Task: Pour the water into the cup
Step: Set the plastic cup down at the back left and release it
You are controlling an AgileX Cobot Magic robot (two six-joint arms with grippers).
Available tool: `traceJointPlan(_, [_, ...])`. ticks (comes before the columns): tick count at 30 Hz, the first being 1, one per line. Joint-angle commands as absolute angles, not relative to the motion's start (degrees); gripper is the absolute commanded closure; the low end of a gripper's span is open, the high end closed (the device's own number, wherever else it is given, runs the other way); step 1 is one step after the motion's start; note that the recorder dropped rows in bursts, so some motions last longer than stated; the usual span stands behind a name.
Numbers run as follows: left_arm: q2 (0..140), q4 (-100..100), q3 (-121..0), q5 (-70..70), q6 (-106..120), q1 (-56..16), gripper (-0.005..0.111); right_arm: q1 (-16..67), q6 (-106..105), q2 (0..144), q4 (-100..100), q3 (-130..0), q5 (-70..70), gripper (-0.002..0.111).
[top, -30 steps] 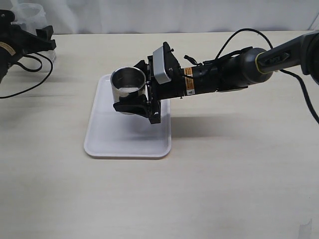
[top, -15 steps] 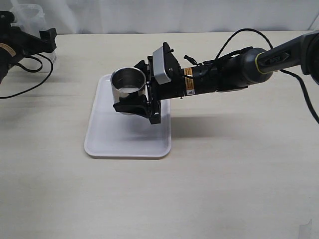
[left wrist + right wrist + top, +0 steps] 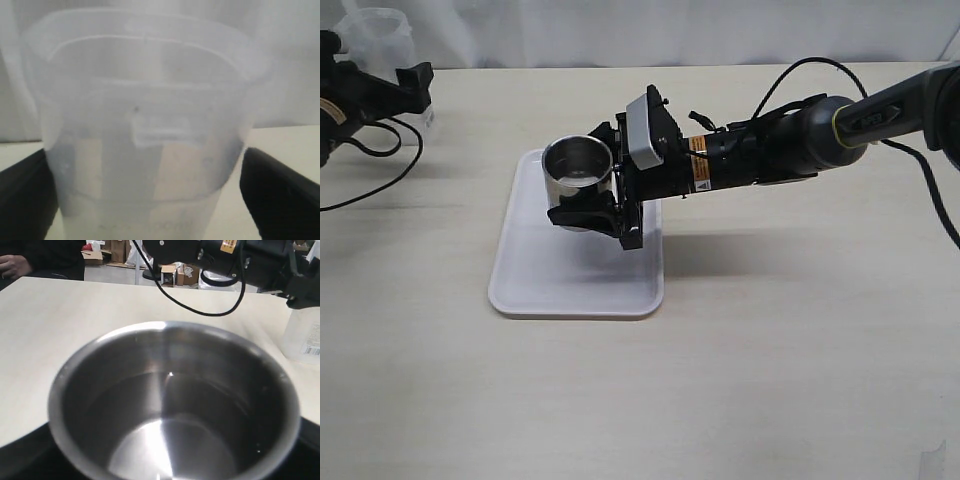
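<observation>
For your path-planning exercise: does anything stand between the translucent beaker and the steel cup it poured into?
Nothing visible does. Only bare table and the tray rim lie between the beaker and the cup, which the right end effector holds over the tray.

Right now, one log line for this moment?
right fingers: shut on cup, over tray | left fingers: flanking beaker, grip unclear | pour: finished
</observation>
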State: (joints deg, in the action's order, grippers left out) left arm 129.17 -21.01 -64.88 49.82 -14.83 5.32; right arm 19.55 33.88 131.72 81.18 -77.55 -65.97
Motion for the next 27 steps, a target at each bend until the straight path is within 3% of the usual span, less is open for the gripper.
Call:
traceJointPlan(1, [125.1, -21.2, -61.4, 51.0, -11.6, 5.4, 0.022, 19.5, 34.2, 131.5, 80.4, -77.9, -67.4, 0.104])
traceJointPlan(27, [110.0, -16.9, -45.4, 51.0, -7.1, 5.4, 0.022, 19.5, 34.2, 131.5, 80.5, -77.9, -67.4, 0.104])
